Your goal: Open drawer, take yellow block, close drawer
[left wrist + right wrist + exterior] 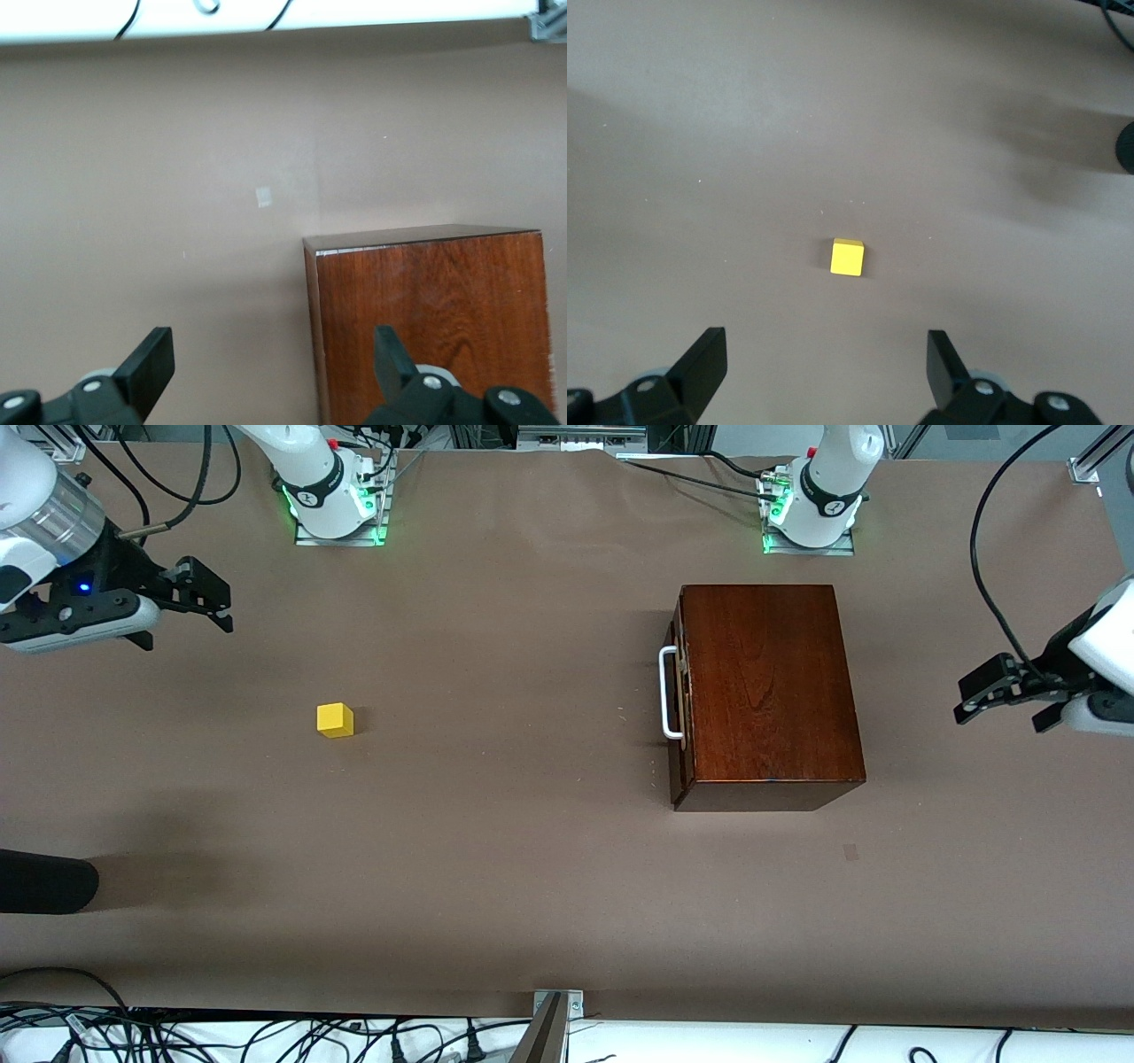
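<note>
The scene is evenly and brightly lit from overhead. Soft, short shadows are cast beside the yellow block (pixel 335 720) and the wooden box (pixel 769 691), whose glossy top carries a faint sheen. A broad diffuse shadow is spread over the brown table (pixel 496 850) toward the right arm's end. Green glow is seen at both bases. The wrist views are slightly soft.

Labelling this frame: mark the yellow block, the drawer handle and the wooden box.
yellow block (pixel 335 720), front view, middle of the cube.
drawer handle (pixel 667 693), front view, long bar of the white handle.
wooden box (pixel 769 682), front view, middle of its glossy top.
</note>
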Motion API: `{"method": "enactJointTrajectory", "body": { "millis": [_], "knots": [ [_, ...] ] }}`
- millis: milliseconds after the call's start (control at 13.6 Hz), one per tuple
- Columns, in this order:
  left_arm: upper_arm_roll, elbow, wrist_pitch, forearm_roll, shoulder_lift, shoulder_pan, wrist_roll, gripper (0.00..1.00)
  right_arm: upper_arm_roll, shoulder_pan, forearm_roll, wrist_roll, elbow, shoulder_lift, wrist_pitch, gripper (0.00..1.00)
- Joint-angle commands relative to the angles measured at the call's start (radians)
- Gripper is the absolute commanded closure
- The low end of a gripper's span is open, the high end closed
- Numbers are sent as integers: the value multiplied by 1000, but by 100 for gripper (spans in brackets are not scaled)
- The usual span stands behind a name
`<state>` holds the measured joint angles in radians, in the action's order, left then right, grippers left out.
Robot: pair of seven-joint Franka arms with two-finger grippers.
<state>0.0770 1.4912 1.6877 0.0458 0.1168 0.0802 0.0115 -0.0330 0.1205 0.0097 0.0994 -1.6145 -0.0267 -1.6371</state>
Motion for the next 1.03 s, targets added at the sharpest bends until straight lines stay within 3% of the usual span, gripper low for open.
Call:
{"method": "enactJointTrajectory", "body": {
  "millis": [0,221,443,959],
  "knots": [
    [-8,69,-26,3,-65,-22,120,0,13,-10,-11,22,48,13,28,0],
    [-8,130,-23,2,-107,-45,114,0,21,-10,-7,17,48,27,56,0],
    [-45,146,-32,2,-128,-66,114,0,21,-10,-10,11,58,27,57,0],
    [-40,179,-32,2,-134,-71,113,0,42,-10,1,20,59,30,54,0]
  ]
}}
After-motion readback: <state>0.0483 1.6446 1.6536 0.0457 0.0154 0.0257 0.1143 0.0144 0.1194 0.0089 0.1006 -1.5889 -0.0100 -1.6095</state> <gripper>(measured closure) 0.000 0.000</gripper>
